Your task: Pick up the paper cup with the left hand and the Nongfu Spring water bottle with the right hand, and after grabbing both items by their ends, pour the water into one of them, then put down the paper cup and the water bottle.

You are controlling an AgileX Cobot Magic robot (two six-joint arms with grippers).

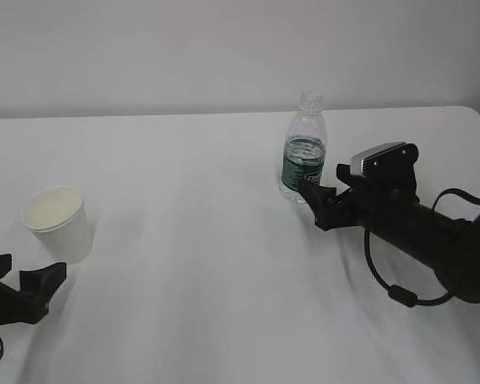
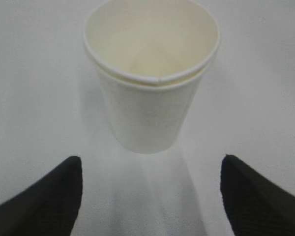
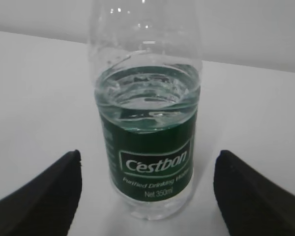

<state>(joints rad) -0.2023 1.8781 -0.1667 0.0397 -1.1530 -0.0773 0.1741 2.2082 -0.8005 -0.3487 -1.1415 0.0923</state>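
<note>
At the near edge of the exterior view, about 7 o'clock, the left pincer [image 1: 24,278] is seen low over the white worktop [image 1: 200,240], its jaws spread wide and holding nothing. Just beyond it, at 9 o'clock, the paper cup [image 1: 58,224] stands upright and empty; in the left wrist view the cup [image 2: 150,83] is centred between the two fingertips [image 2: 49,196] yet lies ahead of them, untouched, and the left pincer is holding still short of it. Farther off, near 2 o'clock, the right pincer [image 1: 318,200] is likewise wide open and empty, just beside the Cestbon-labelled water bottle [image 1: 304,152]. The bottle [image 3: 146,132] stands capless, with water [image 3: 147,91] reaching above the green label, lined up for gripping.
</note>
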